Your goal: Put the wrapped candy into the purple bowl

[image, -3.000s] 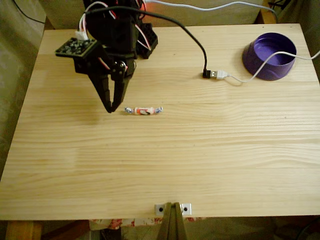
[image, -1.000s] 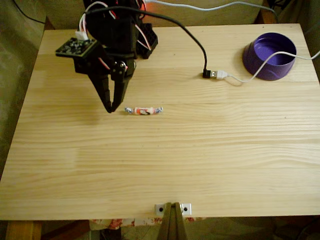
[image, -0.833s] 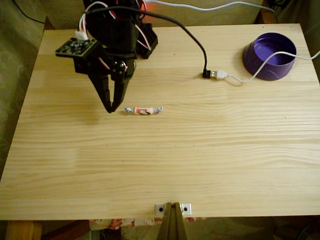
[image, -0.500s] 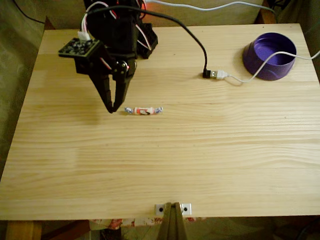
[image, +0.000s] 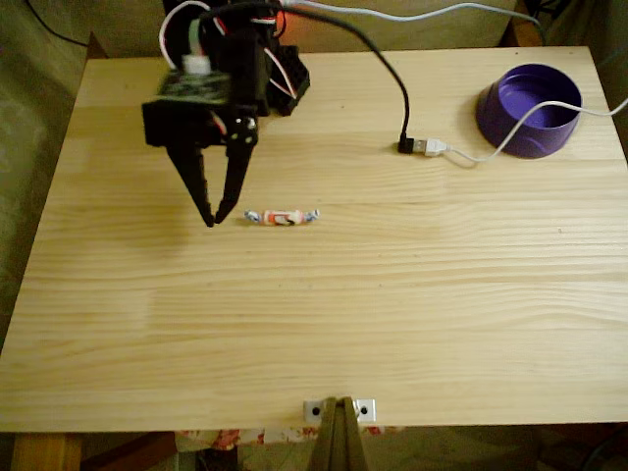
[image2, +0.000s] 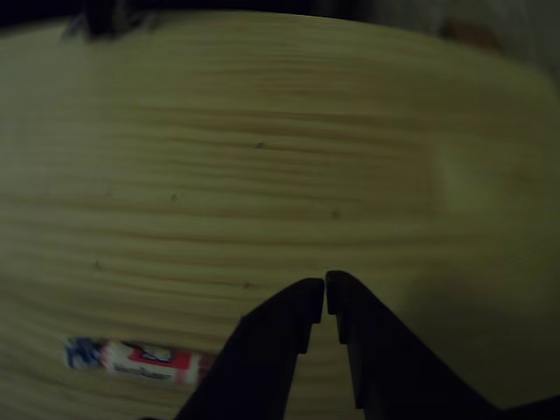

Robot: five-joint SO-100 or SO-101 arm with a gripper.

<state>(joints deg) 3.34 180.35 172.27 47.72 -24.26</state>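
The wrapped candy (image: pixel 282 216) lies flat on the wooden table (image: pixel 324 314), left of the middle, whitish with red marks and twisted ends. My black gripper (image: pixel 214 219) points down just left of the candy, a small gap away from its nearer end, fingertips together and holding nothing. In the other view the gripper (image2: pixel 325 287) enters from the bottom with its tips almost touching, and the candy (image2: pixel 140 360) lies at the lower left beside one finger. The purple bowl (image: pixel 530 110) stands at the far right corner, far from the gripper.
A black cable ends in a USB plug (image: pixel 420 146) joined to a white cable (image: pixel 491 149) that runs over the bowl's rim. The arm's base (image: pixel 280 78) stands at the back edge. A metal bracket (image: pixel 339 408) sits at the front edge.
The wrist has turned and the arm has shifted, so the board on the gripper now sits further right and the tips slightly left. The candy has not moved.
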